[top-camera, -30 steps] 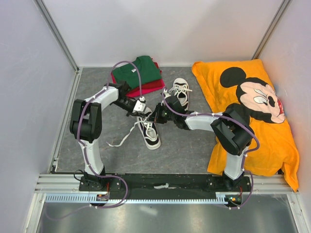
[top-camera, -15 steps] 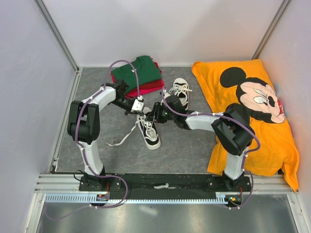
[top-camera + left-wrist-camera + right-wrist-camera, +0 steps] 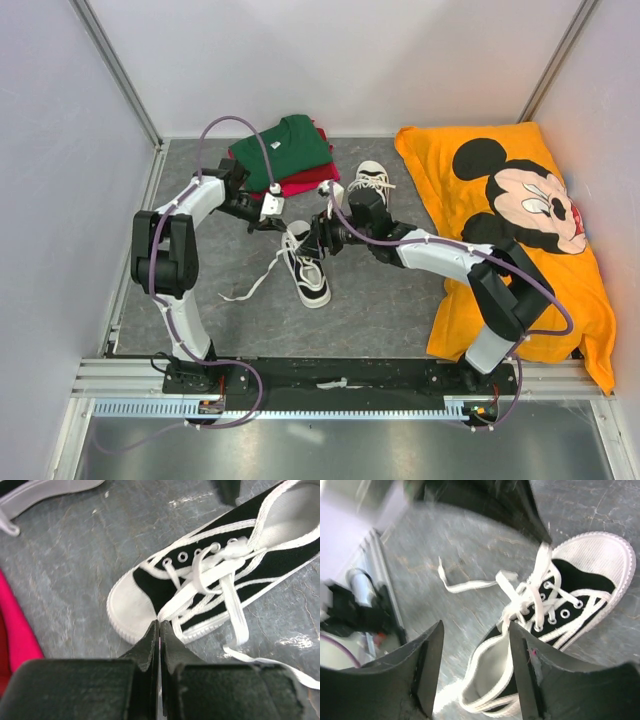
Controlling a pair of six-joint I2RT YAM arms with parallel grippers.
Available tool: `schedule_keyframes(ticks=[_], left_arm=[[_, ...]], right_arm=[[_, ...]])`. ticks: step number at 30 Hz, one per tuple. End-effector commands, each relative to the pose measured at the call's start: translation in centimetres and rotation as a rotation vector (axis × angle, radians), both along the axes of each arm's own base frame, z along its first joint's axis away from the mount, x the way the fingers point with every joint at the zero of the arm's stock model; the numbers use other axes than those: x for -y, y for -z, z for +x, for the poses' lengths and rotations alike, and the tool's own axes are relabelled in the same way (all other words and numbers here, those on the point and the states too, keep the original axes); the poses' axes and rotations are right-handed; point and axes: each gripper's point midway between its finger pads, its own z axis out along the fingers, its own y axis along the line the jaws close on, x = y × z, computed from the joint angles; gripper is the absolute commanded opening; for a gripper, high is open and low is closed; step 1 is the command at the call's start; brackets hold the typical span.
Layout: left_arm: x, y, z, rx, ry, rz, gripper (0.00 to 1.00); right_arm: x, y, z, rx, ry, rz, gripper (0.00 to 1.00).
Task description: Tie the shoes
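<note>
Two black shoes with white toe caps lie on the grey floor. The near shoe [image 3: 311, 276] is between my grippers, and the far shoe [image 3: 372, 185] lies behind it. My left gripper [image 3: 279, 215] [image 3: 159, 625] is shut on a white lace that runs taut from its tips to the near shoe [image 3: 210, 587], just off the toe cap. My right gripper [image 3: 314, 243] [image 3: 476, 628] stands open over the heel opening of that shoe [image 3: 580, 592], with nothing between its fingers. A loose lace end [image 3: 465, 585] [image 3: 245, 290] trails on the floor to the left.
A folded green shirt [image 3: 285, 145] lies on a red one [image 3: 308, 181] at the back, right behind my left wrist. An orange Mickey Mouse cloth [image 3: 500, 150] covers the right side. Walls close in the left, back and right.
My right gripper has opened and let go of the lace. My left gripper has moved back and to the left, still shut on its lace.
</note>
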Motion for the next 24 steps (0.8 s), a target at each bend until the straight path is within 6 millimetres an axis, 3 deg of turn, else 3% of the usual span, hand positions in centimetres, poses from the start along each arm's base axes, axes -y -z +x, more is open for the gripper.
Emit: schedule_keyframes(ticks=[1,3,10,14,24], left_arm=[[-0.8,-3.1,0.7,-0.074,-0.115,-0.081,0.02],[-1.0,-2.8,0.9,-0.118,-0.144,-0.083,0.02],[-0.5,-1.9,0.5,-0.273,-0.203,-0.117,0.01],[-0.5,-1.1,0.4,-0.314,-0.214,-0.112,0.01],[-0.5,-0.1,0.5,-0.344,-0.221,-0.104,0.02]], right_arm=[[-1.7,-1.7,-2.1,0.340,-0.243,-0.098,0.65],[-3.1,-1.3,-3.1,0.426,-0.306,-0.164,0.67],[-8.4,0.5,-5.5,0.676,-0.551,-0.258,0.89],[-11.9,2.5,-6.6,0.723,-0.644,-0.265,0.88],[-15.3,8.2,-5.8,0.771,-0.707,-0.333,0.84]])
